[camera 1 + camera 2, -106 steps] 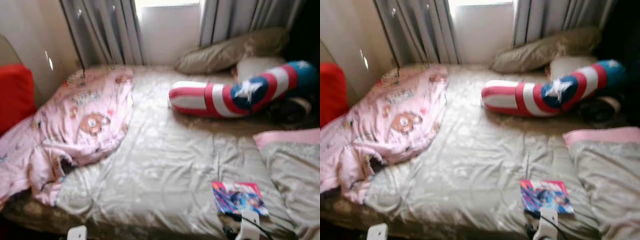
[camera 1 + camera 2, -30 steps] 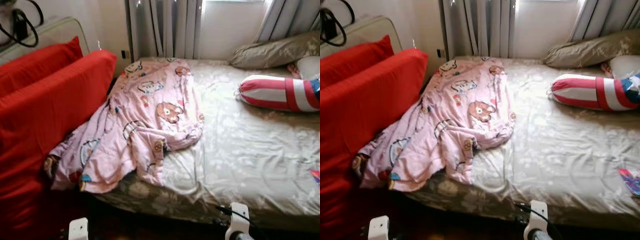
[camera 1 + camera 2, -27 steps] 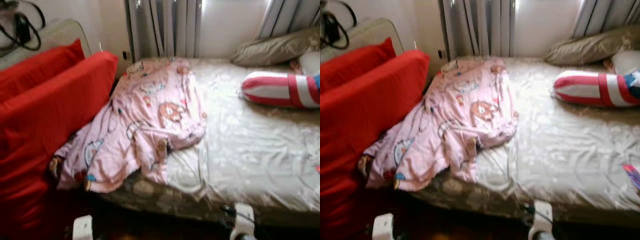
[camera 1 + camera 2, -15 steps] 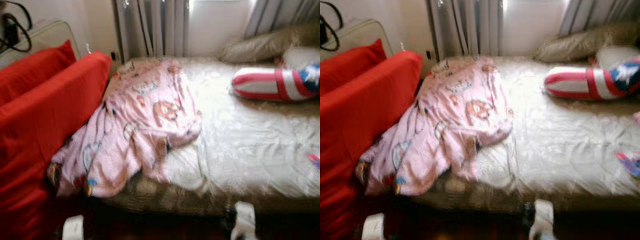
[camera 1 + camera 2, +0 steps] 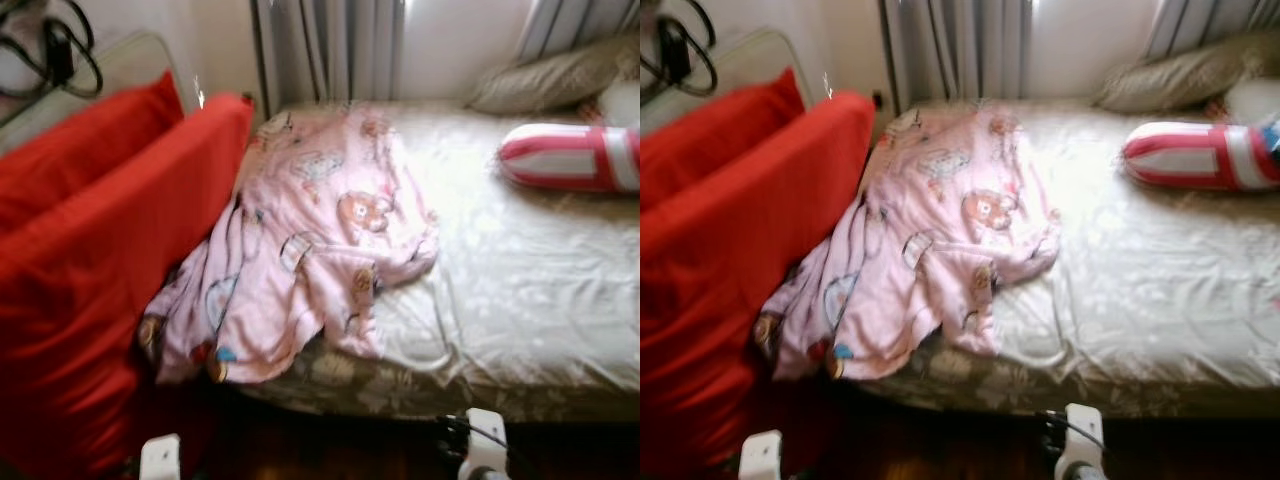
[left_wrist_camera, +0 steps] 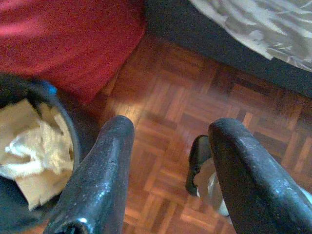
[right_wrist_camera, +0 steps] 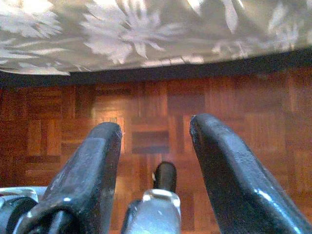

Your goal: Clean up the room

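Bed (image 5: 540, 300) with pale floral satin sheet spans centre to right, window curtains at its far end. Big red cushions (image 5: 90, 270) stand along the left, pressed against the bed's left edge. Crumpled pink cartoon-print blanket (image 5: 310, 250) lies on the bed's left half, its near-left corner spilling over the edge toward the cushions and hanging toward the floor. Red-and-white striped bolster pillow (image 5: 570, 158) sits far right on the sheet, olive-beige pillow (image 5: 550, 80) behind it by the curtains. Parquet wood floor (image 7: 156, 131) runs under the bed edge.

Left gripper (image 6: 168, 165): fingers spread wide, nothing held, hanging low over the parquet near the red cushion base; a dark round bin with crumpled paper (image 6: 29, 146) sits just beside it. Right gripper (image 7: 156, 146): fingers parted, nothing between them, pointing down at the floor just short of the bed's floral skirt.

Step, as I read it: approach and survey, no grasp begun. Blanket looks like the most likely target. Next move likely calls for stepping closer, raising an arm to bed height and pinching the hanging corner or a raised fold. Fabric is soft, so expect it to drag and bunch when pulled.
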`<state>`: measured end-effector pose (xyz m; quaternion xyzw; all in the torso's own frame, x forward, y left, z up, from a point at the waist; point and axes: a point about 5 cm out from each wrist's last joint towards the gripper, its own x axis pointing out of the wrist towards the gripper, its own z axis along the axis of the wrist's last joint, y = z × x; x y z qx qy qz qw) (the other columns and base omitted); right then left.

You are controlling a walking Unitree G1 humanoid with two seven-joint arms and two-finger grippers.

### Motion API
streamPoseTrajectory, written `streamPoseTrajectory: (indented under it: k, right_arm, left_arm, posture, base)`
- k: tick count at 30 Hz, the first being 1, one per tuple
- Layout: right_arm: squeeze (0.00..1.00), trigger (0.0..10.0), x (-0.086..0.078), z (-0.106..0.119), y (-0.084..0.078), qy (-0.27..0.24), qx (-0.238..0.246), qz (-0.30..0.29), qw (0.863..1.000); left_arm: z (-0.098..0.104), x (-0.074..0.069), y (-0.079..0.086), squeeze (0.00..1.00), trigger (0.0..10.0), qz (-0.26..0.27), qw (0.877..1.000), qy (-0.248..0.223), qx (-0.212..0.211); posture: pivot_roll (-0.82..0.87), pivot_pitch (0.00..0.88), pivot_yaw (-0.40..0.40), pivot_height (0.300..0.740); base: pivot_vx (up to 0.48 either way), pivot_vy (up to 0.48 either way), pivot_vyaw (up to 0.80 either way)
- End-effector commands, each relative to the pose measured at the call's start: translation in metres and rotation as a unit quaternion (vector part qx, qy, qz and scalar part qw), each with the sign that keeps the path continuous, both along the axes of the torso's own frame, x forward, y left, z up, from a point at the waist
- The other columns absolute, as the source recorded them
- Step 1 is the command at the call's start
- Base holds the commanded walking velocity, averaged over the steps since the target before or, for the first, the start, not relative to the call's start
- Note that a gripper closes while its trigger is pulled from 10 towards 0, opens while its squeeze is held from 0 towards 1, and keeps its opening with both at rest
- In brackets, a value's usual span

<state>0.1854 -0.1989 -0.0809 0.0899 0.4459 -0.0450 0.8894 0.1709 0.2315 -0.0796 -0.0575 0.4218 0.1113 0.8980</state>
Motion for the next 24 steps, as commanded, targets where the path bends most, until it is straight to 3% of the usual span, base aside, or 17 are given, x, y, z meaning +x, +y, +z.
streamPoseTrajectory:
  k: [1,11,20,24]
  right_arm:
    - [0.0,10.0,0.006,0.003,0.003,-0.009,0.001,0.004,1.0]
    - [0.0,10.0,0.007,0.003,0.002,-0.011,0.001,0.002,1.0]
    - [0.0,10.0,0.008,0.004,0.001,-0.012,0.002,-0.008,1.0]
    - [0.0,10.0,0.009,0.004,0.001,-0.016,0.004,-0.013,1.0]
  left_arm:
    - [-0.003,-0.007,0.002,0.0,10.0,0.003,1.0,0.012,0.004]
    - [-0.002,-0.007,0.007,0.0,10.0,0.006,1.0,0.011,0.007]
    - [0.001,0.002,0.002,0.0,10.0,0.007,1.0,-0.003,-0.002]
    - [0.001,0.004,-0.002,0.0,10.0,-0.001,1.0,-0.004,-0.004]
  posture:
    - [0.07,0.0,0.026,0.74]
    - [0.07,0.0,0.024,0.74]
    - [0.08,0.0,0.013,0.74]
    - [0.08,0.0,0.013,0.74]
  base:
    - [0.0,0.0,0.8]
    - [0.0,0.0,0.71]
    - [0.0,0.0,0.0]
    - [0.288,0.0,0.0]
